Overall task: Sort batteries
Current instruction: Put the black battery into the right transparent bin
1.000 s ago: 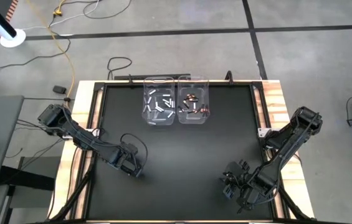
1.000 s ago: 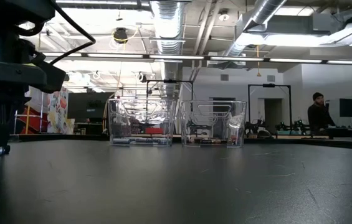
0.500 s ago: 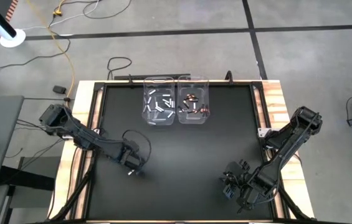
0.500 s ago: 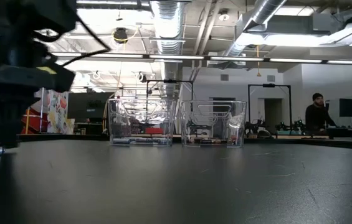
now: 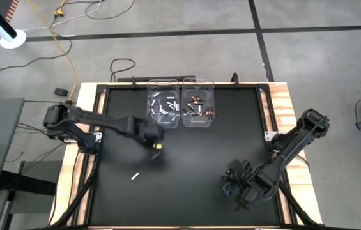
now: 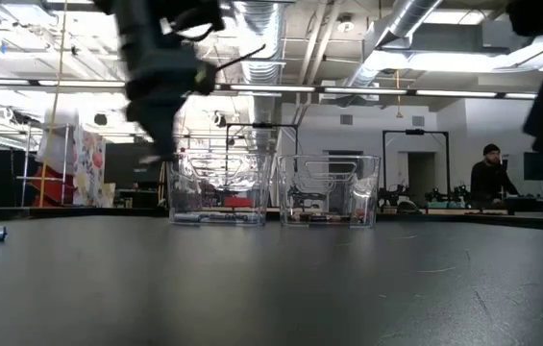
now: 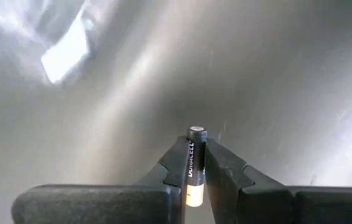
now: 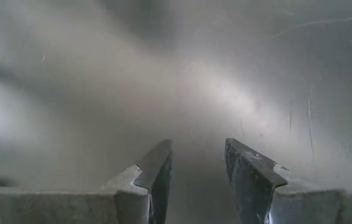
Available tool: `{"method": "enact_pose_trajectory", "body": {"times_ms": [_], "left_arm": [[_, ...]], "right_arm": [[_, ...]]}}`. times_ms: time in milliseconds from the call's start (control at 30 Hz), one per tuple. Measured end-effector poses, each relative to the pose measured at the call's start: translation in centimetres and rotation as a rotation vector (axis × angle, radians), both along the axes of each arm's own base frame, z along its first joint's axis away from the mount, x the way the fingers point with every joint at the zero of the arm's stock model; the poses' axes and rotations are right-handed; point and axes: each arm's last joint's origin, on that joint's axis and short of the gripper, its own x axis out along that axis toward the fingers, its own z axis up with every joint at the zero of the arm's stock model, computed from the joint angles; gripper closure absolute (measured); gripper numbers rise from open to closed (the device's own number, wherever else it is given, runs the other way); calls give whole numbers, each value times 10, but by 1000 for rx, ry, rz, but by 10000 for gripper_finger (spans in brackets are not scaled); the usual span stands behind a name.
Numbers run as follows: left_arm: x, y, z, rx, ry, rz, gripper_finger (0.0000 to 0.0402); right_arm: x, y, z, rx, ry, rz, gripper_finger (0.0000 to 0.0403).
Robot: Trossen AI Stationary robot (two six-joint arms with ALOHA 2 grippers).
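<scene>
Two clear bins stand at the table's far middle: the left bin (image 5: 163, 103) holds white batteries, the right bin (image 5: 198, 102) reddish-copper and dark ones. My left gripper (image 5: 156, 144) hangs above the table just short of the left bin, shut on a black-and-copper battery (image 7: 195, 165). In the low view it is a dark blur (image 6: 160, 106) in front of the left bin (image 6: 218, 190). One white battery (image 5: 135, 176) lies flat on the table nearer the front edge. My right gripper (image 5: 234, 188) stands open over the near right, nothing between its fingers (image 8: 154, 171). My left gripper pinches the battery by its long sides (image 7: 190, 174) between the two fingers. The battery lies along the fingers, its dark end (image 7: 197, 132) poking past the fingertips and its copper end back between them. The fingers point steeply down, and the battery is lifted clear of the table.
The black tabletop (image 5: 186, 160) lies bare between the two arms. Wooden side rails (image 5: 87, 102) frame the table. A person (image 6: 490, 178) stands far off in the room behind the table.
My left gripper has risen and swung toward the far edge and the bins, rolling as it went, with the black-and-copper battery still between its fingers. The white battery stays on the table where the gripper stood. My right gripper has shifted slightly toward the table's left.
</scene>
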Motion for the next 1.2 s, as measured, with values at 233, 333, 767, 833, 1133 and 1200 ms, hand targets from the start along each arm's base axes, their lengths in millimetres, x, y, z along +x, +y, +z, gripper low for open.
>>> {"method": "enact_pose_trajectory", "body": {"times_ms": [233,333,767,833,1133,1200], "left_arm": [[25,66,66,84,-193,-94,368],[37,95,86,150,-236,-130,368],[125,204,90,298,-254,-265,368],[139,218,77,292,-240,-255,368],[169,241,5,137,-79,-314,368],[172,238,-6,125,-66,-335,368]], "right_arm": [[12,-14,0,24,-13,-102,239],[18,-20,0,31,-19,-135,239],[39,-47,1,61,-50,-276,239],[41,-51,1,59,-49,-292,239],[45,-58,1,68,-57,-334,239],[45,-58,0,74,-60,-343,239]]}}
